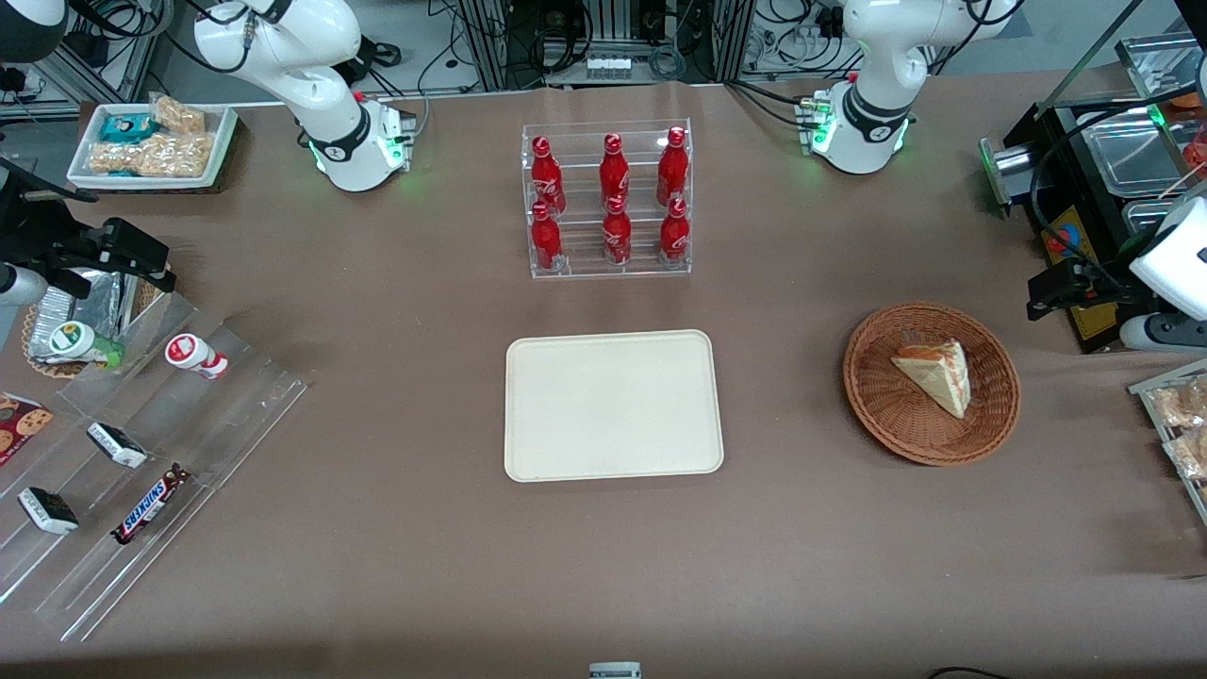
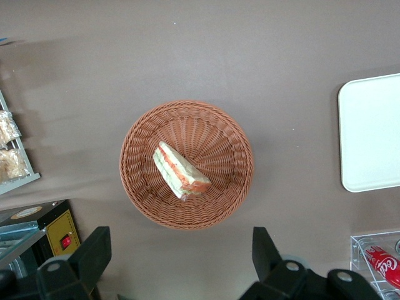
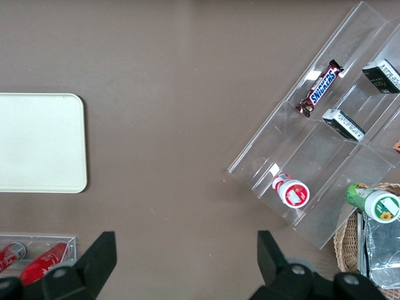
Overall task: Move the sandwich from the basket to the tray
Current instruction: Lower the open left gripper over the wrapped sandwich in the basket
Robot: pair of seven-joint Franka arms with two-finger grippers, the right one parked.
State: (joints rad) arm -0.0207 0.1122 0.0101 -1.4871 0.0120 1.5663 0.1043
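Note:
The sandwich (image 1: 936, 375), a pale triangular wedge with an orange-red and green filling stripe, lies in the round brown wicker basket (image 1: 877, 396). The cream rectangular tray (image 1: 613, 405) lies flat at the table's middle with nothing on it. My left gripper (image 1: 1061, 288) hangs high above the table beside the basket, toward the working arm's end. It is open and empty. The left wrist view looks down on the sandwich (image 2: 180, 170), the basket (image 2: 187, 215) and part of the tray (image 2: 372, 131). There the gripper (image 2: 180, 250) shows its fingers spread wide. The tray also shows in the right wrist view (image 3: 37, 144).
A clear rack of red cola bottles (image 1: 608, 198) stands farther from the front camera than the tray. A black machine (image 1: 1094, 189) and a rack of bagged snacks (image 1: 1179, 424) sit at the working arm's end. A clear stepped display with snacks (image 1: 141, 453) lies toward the parked arm's end.

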